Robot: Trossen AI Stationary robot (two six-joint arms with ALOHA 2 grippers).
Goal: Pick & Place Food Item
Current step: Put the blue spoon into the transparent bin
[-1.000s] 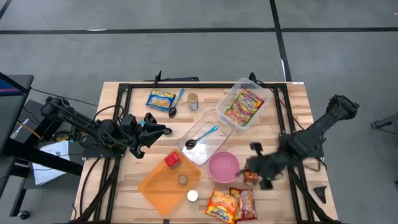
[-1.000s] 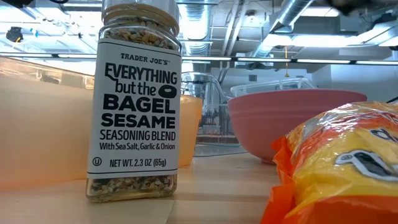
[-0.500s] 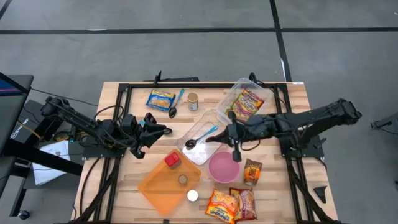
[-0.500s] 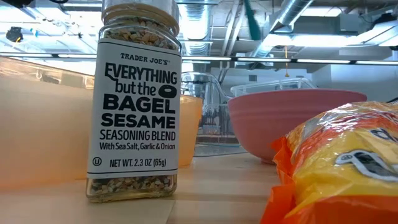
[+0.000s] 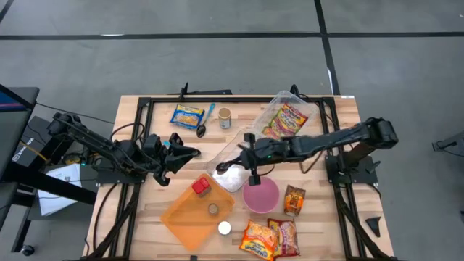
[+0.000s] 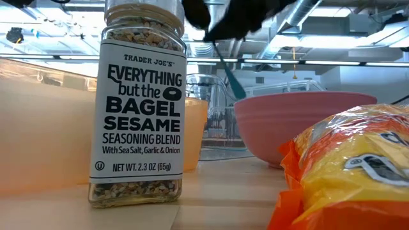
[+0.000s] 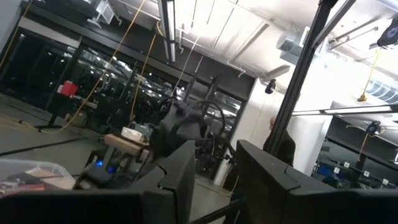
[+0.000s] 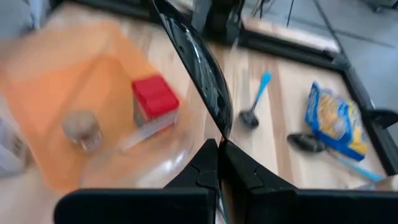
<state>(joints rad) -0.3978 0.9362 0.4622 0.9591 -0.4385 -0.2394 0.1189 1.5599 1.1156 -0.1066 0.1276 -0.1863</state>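
My right gripper (image 5: 243,158) reaches in from the table's right, over a clear plastic lid (image 5: 226,181) at the table's middle. It is shut on a spoon with a black bowl (image 8: 199,68) and a teal handle (image 6: 231,80). Food packets lie on the table: an orange one (image 5: 293,199) beside the pink bowl (image 5: 259,194), two noodle packs (image 5: 268,238) at the near edge and a blue and yellow pack (image 5: 187,116) at the far left. My left gripper (image 5: 190,152) is open and empty, held above the table's left side; it also shows in the left wrist view (image 7: 214,180). My right gripper pinches the spoon between its two fingers where the black neck (image 8: 219,134) meets the teal handle. The fingers slant down from the table's right and lie across the spoon. The black bowl sticks out ahead of the fingertips, and the handle slants down beneath the gripper.
An orange tray (image 5: 181,217) at the near left holds a red block (image 5: 201,187) and a small tin (image 5: 212,209). A seasoning jar (image 5: 225,228) stands beside it. A clear tub (image 5: 286,119) with a packet, a second spoon (image 5: 204,123) and a can (image 5: 225,117) are at the far side.
My right gripper has swung from the orange packet at the near right, toward the table's left, to the clear lid and the spoon. The spoon's teal handle now shows below the gripper in the low view.
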